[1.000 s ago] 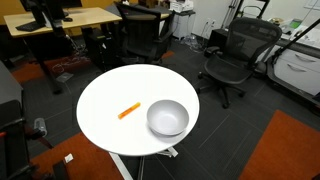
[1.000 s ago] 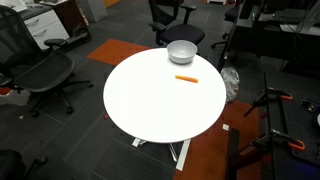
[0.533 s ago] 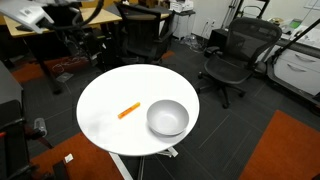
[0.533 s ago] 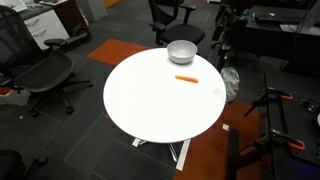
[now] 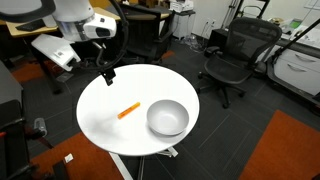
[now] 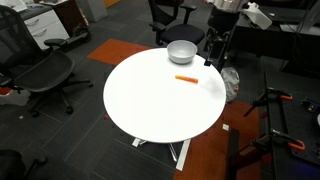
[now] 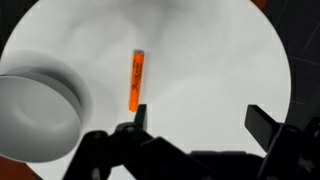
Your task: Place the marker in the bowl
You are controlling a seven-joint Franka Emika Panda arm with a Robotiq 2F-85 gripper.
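The slim orange marker (image 5: 128, 110) lies flat on the white round table (image 5: 110, 125), to one side of the silvery-grey bowl (image 5: 167, 118); both exterior views show it (image 6: 186, 78) near the bowl (image 6: 181, 51). In the wrist view the marker (image 7: 136, 80) lies lengthwise to the right of the bowl. My gripper (image 5: 107, 75) hangs open and empty above the table's edge, apart from the marker. It also shows in an exterior view (image 6: 211, 58) and the wrist view (image 7: 200, 118), where the marker's lower end is just above one fingertip (image 7: 142, 114).
Black office chairs (image 5: 232, 55) ring the table, and more show in an exterior view (image 6: 40, 75). Wooden desks (image 5: 60, 20) stand behind. A stand with red clamps (image 6: 275, 105) is on the floor beside the table.
The arm has swung into view over the table's edge; a second ago it was out of both exterior views. Marker and bowl have not moved.
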